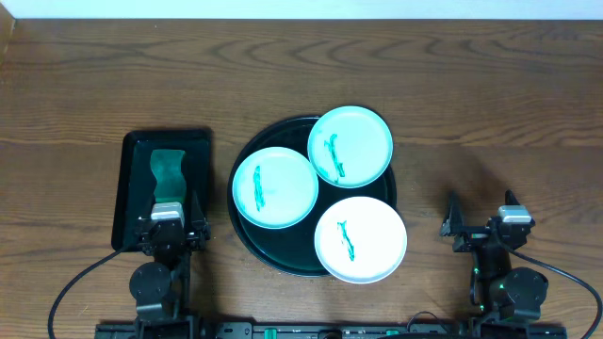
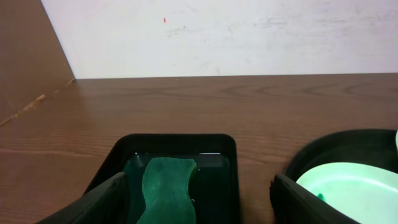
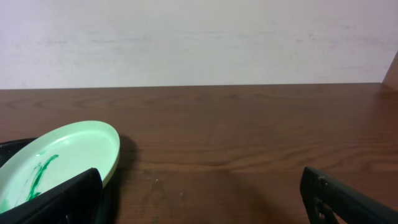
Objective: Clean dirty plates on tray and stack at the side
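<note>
Three white plates, each with a teal scribble, lie on the round black tray [image 1: 247, 247]: one at the left [image 1: 275, 186], one at the back right [image 1: 350, 146], one at the front right [image 1: 361, 238] overhanging the rim. My left gripper [image 1: 168, 229] is open and empty at the near end of the small rectangular tray. My right gripper [image 1: 482, 226] is open and empty over bare table right of the round tray. The left wrist view shows a plate [image 2: 351, 190] and the open fingers [image 2: 196, 202]. The right wrist view shows the back right plate [image 3: 59, 158] beside the open fingers [image 3: 202, 199].
A small rectangular black tray [image 1: 132, 188] at the left holds a green cloth [image 1: 168, 174], also in the left wrist view [image 2: 166, 190]. Bare wooden table lies right of the round tray and at the back. A white wall stands behind the table.
</note>
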Tool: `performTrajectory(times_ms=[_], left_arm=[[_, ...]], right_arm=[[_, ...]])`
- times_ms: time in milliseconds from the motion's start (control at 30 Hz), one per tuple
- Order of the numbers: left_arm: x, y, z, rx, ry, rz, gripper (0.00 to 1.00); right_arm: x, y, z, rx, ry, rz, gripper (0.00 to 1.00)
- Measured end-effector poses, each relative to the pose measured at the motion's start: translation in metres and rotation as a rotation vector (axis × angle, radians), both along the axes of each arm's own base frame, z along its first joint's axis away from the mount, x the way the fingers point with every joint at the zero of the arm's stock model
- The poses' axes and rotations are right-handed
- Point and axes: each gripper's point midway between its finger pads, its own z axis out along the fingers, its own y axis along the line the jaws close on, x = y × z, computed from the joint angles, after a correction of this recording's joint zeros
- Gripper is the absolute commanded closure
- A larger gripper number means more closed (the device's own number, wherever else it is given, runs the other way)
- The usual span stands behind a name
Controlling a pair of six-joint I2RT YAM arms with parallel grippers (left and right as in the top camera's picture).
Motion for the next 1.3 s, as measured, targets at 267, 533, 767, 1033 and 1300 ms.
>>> performTrajectory(times_ms=[267,533,767,1033,1300], left_arm=[[0.0,0.0,0.0,0.0,0.0,0.0,0.28],[0.0,0.0,0.0,0.0,-0.001,-0.001,0.28],[0.0,0.0,0.0,0.0,-0.001,-0.001,0.28],[0.0,-0.003,-0.001,-0.003,0.007,-0.02,0.28],[0.001,-0.01,0.016,-0.026,0.125,-0.056,0.27]], right_arm=[[0.0,0.0,0.0,0.0,0.0,0.0,0.01],[0.0,0.0,0.0,0.0,0.0,0.0,0.01],[0.0,0.0,0.0,0.0,0.0,0.0,0.01],[0.0,0.01,0.005,0.001,-0.021,0.06,0.01],[-0.003,0.022,0.009,0.007,-0.01,0.128,0.01]])
